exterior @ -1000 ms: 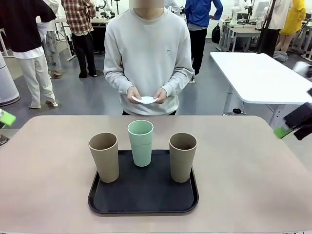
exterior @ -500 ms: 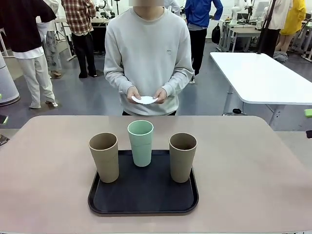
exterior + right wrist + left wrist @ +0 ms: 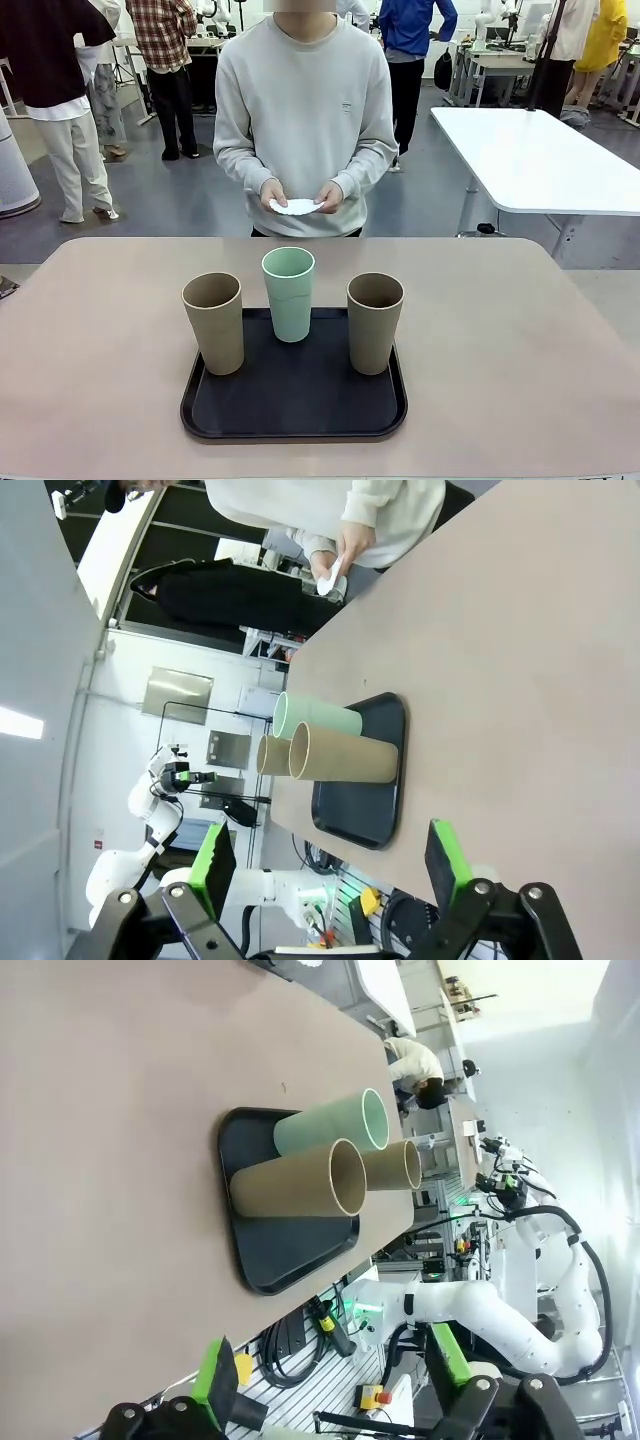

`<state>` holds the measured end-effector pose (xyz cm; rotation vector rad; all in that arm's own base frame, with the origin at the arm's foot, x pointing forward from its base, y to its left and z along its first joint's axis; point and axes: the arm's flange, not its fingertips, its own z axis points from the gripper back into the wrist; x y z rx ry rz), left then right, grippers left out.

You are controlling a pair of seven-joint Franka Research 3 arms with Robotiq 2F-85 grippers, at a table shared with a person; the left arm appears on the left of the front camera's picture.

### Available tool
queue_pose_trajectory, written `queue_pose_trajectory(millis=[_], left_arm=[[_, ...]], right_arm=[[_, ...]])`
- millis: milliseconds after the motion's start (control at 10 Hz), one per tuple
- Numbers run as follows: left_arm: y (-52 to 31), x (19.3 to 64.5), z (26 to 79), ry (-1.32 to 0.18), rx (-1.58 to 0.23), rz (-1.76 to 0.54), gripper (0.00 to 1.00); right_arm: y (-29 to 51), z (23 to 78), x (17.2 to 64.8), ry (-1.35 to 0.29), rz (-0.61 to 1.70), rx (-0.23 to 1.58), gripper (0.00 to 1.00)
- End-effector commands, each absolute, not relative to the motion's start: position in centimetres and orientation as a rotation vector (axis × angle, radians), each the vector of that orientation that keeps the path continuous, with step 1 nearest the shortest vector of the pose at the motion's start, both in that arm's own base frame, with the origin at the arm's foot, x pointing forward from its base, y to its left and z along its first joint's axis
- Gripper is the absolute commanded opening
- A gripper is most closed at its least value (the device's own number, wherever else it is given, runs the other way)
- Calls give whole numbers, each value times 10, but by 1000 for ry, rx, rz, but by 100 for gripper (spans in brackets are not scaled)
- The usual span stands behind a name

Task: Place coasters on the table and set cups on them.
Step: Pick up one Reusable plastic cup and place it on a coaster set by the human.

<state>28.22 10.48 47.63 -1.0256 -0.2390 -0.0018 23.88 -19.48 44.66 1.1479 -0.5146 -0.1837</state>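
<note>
Plainly left pincer [image 3: 330, 1372] and right pincer [image 3: 330, 866] gape empty; cups [image 3: 288, 292] stand on tray [image 3: 296, 402].

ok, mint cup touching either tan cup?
Apart. Front view shows clear gaps between the mint green cup and the left tan cup and right tan cup.

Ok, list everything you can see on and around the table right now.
tan cups: two, tan-brown, upright on the tray's left and right sides
mint cup: one, pale green, upright at the tray's far edge
tray: one, black, table's near middle
coasters: count unclear, white, in the person's hands
table: one, beige-pink, between robot and person
white table: one, white, behind, far right
person's hands: two, beyond the far edge
left gripper: one, black with green pads, open, empty
right gripper: one, same colours, open, empty
</note>
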Motion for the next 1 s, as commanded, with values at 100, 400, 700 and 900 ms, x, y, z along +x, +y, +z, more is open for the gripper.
queue_pose_trajectory(millis=[100, 400, 700, 900], left_arm=[[97, 265, 486, -265, -1046, 37, 100], [97, 251, 491, -300, -1002, 69, 100], [110, 272, 492, -274, -1024, 39, 100], [110, 272, 492, -274, -1024, 39, 100]], right_arm=[[-163, 438, 209, -556, -166, 1146, 100], [-199, 453, 224, -531, -183, 1137, 100], [-199, 453, 224, -531, -183, 1137, 100], [-199, 453, 224, -531, -183, 1137, 100]])
